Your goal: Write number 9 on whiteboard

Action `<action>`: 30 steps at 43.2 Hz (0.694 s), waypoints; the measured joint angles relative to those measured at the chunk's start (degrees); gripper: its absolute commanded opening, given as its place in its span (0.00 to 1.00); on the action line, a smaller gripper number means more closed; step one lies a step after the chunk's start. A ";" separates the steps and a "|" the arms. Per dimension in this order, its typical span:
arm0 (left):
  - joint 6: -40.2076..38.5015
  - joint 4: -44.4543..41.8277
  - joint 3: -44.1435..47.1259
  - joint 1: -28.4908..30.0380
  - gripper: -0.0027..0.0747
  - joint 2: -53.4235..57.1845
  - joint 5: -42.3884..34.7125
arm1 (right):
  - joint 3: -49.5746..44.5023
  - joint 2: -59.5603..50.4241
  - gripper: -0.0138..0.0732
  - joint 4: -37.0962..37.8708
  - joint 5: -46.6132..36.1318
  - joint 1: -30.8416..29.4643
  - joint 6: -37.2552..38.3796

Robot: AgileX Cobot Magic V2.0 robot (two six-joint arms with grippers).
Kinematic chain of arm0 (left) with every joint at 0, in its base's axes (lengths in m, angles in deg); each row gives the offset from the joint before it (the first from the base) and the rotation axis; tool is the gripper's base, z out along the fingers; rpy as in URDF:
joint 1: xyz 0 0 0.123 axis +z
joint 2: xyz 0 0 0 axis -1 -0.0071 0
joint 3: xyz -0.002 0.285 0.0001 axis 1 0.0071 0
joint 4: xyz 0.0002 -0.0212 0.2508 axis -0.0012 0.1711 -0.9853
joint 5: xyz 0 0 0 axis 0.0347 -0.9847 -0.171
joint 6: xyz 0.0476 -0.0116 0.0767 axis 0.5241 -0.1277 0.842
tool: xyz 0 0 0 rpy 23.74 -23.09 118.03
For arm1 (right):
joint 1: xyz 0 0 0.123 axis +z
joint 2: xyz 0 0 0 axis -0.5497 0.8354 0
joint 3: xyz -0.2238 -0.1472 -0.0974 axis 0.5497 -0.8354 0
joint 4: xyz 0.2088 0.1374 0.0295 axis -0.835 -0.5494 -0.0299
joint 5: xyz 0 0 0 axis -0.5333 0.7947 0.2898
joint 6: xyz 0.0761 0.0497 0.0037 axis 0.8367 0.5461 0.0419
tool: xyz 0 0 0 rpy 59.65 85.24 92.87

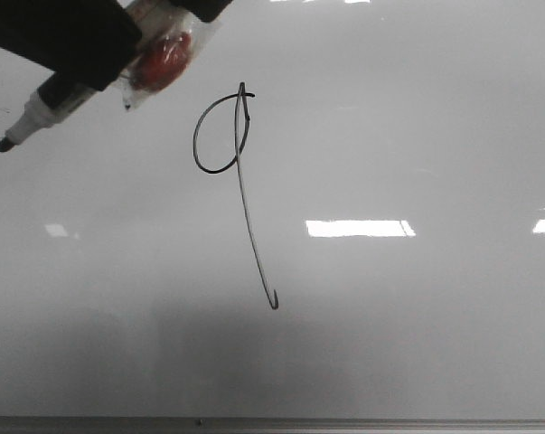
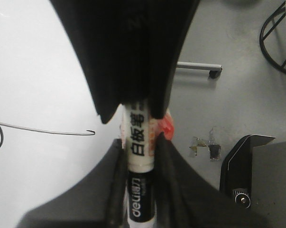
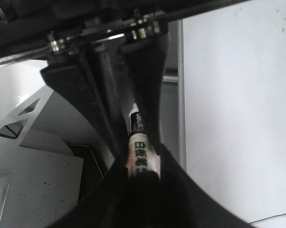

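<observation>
The 9 [image 1: 239,181] is complete on the whiteboard [image 1: 417,334]; my left gripper [image 2: 142,137] clamps the marker [image 1: 37,113], as does my right gripper [image 3: 143,152]. Next, I put the marker away.

black wire stand [image 2: 278,40] sitting on grey floor [image 2: 237,99] | dark box [image 2: 256,175] standing nearby | small debris, possibly tape [image 2: 205,145], lying on it

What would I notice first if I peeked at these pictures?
First, the number 9 drawn in thin black line in the middle of the whiteboard, with a round loop on top and a long slanted tail ending in a little hook. Next, the black-tipped marker up in the top left corner, with its tip off to the left of the drawing.
</observation>
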 measured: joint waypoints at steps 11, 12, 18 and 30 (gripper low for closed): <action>-0.28 0.00 0.00 0.04 0.01 0.00 0.15 | 0.10 -0.55 0.76 -2.82 -4.04 0.00 0.84; -0.52 0.00 0.00 0.16 0.01 0.00 0.15 | 0.10 -0.77 0.76 -2.82 -4.27 0.00 1.08; -4.02 -1.17 0.85 2.65 0.01 0.00 0.26 | 0.10 -3.15 0.72 -3.03 -5.06 -1.54 3.46; -22.24 -6.02 1.14 19.14 0.01 0.00 -2.61 | -10.82 -14.87 0.52 -3.38 -8.43 -11.01 7.63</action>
